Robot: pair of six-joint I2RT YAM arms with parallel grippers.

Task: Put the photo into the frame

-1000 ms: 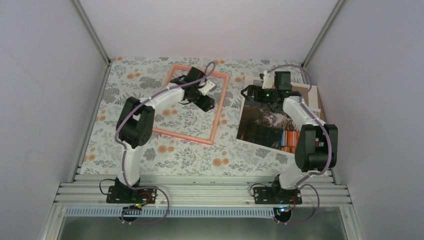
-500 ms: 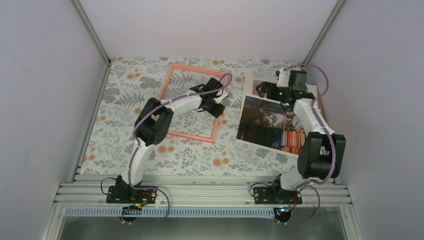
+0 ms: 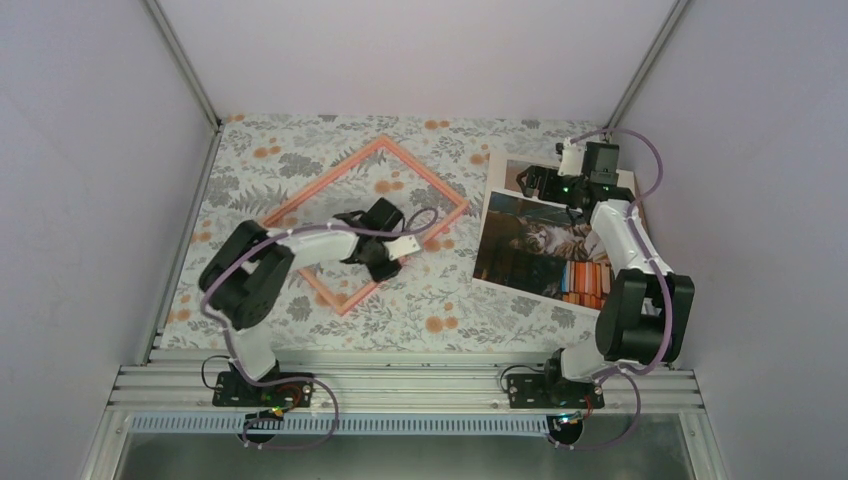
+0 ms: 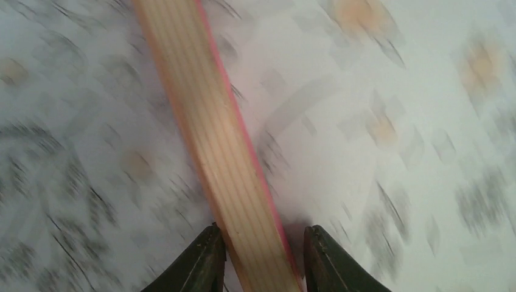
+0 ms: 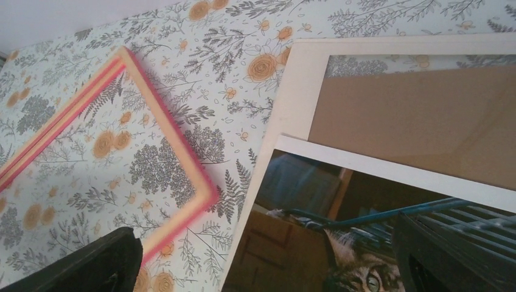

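Observation:
The frame (image 3: 325, 180) lies flat on the floral table as a diamond, its pale striped rail (image 4: 213, 121) with a pink edge running up through the left wrist view. My left gripper (image 3: 375, 262) sits on the diamond's lower right rail, its jaws (image 4: 261, 234) closed in on that rail from both sides. The photo (image 3: 530, 250), a cat among books, lies at the right, partly over a brown board. My right gripper (image 3: 535, 180) hovers over the photo's (image 5: 304, 243) far left corner. It is wide open (image 5: 268, 243) and holds nothing. The frame's right corner (image 5: 176, 158) shows there too.
A brown backing board (image 5: 414, 115) with a white surround (image 5: 298, 103) lies under the photo's far edge, close to the right wall. Grey walls close in the table on three sides. The arms' metal base rail (image 3: 400, 385) runs along the near edge.
The left arm swung back toward the near left, its jaws closing on the rail, and the frame turned from a near-upright rectangle into a diamond. The right gripper shifted slightly right and stayed open.

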